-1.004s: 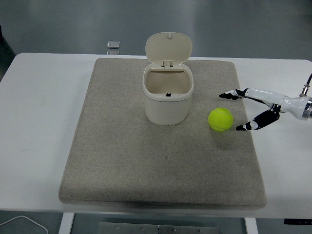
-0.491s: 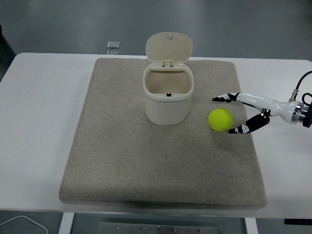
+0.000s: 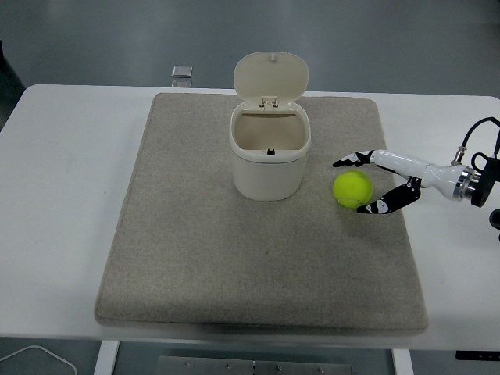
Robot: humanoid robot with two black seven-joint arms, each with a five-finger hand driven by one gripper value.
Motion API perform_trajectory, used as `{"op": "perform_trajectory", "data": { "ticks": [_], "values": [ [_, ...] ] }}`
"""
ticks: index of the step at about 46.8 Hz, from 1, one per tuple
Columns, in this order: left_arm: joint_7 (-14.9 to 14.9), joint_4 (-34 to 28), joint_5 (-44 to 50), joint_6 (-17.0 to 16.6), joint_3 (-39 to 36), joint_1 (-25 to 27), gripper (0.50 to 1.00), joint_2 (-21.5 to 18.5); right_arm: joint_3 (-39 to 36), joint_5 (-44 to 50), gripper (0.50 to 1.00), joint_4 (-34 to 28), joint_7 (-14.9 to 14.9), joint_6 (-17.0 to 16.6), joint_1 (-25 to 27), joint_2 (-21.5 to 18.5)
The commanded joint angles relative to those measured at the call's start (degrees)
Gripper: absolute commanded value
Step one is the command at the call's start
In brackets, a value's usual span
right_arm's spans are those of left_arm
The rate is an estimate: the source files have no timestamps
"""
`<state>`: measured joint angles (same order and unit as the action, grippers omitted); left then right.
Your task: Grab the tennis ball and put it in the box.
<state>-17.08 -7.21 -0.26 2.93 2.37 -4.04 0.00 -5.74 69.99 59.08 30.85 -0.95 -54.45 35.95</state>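
A yellow-green tennis ball (image 3: 352, 189) lies on the grey mat (image 3: 258, 266), just right of the box. The box (image 3: 269, 152) is a cream bin with its hinged lid (image 3: 270, 76) standing upright and its inside showing nothing. My right hand (image 3: 358, 186) reaches in from the right edge with its fingers spread around the ball: upper fingers (image 3: 349, 161) sit just behind it, the thumb (image 3: 376, 207) at its front right. They bracket the ball without closing on it. My left arm is out of view.
The mat covers most of the white table (image 3: 62, 195). A small silver object (image 3: 181, 72) lies at the table's far edge behind the mat. A white cable (image 3: 31, 355) curls below the near left corner.
My right hand has slid leftward across the mat, from a gap right of the ball to having its spread fingers on either side of it. The ball and bin have not moved.
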Motion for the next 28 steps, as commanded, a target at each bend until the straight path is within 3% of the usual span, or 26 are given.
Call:
{"op": "perform_trajectory", "data": {
  "ticks": [1,28],
  "values": [
    [-0.1,0.0,0.0,0.1,0.0,0.0,0.992,0.0,0.0,0.7,0.762,-0.1,0.0,0.2,0.0,-0.1],
    [0.0,0.0,0.0,0.1,0.0,0.0,0.992,0.0,-0.9,1.2,0.592,0.2,0.4,-0.4,-0.9,0.6]
  ]
}}
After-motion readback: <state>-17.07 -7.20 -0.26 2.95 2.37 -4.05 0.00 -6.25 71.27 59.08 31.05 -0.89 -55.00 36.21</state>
